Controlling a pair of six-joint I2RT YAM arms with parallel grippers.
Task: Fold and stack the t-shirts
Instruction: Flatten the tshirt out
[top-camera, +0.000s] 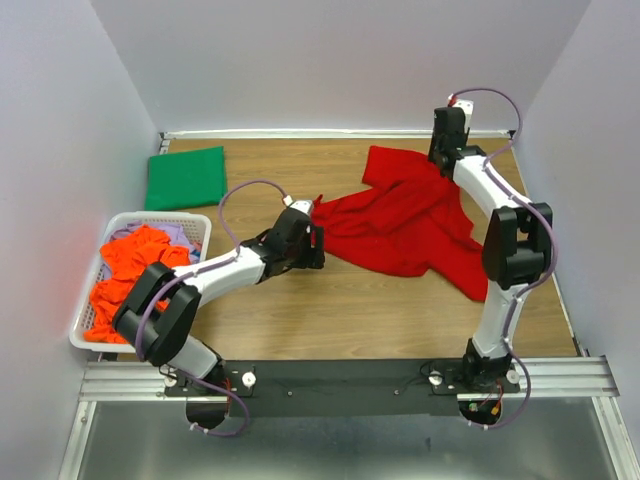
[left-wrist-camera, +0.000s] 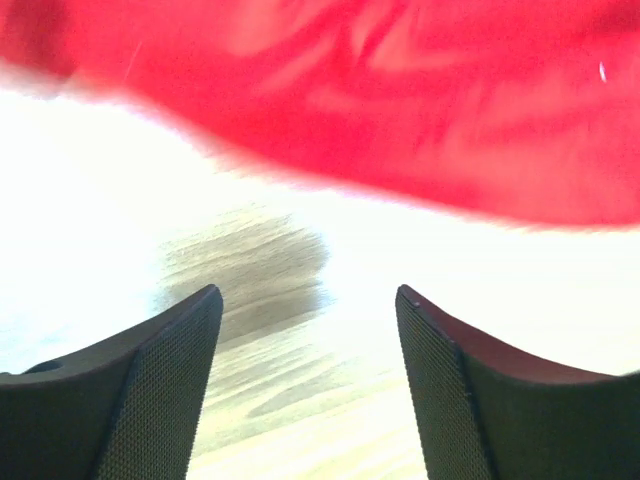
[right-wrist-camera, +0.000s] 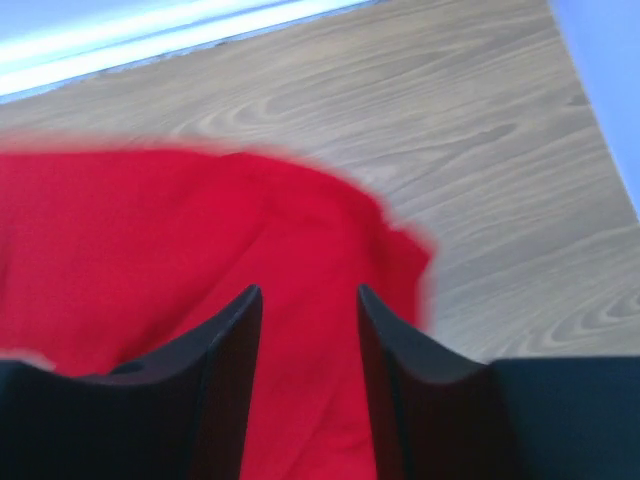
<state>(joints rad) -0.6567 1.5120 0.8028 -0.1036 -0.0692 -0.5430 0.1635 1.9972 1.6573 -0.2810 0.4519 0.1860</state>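
Top external: red t-shirt rumpled; green t-shirt folded.

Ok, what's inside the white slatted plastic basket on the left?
The white slatted plastic basket holds crumpled bright orange cloth, with pale lavender cloth showing at its far side. Anything beneath them, and the basket's floor, is covered.

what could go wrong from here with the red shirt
The red t-shirt lies rumpled with overlapping layers, so the right gripper, open above its far edge, may pinch several layers and drag it crooked. The left gripper is open over bare table, short of the cloth; closing here would likely catch nothing.
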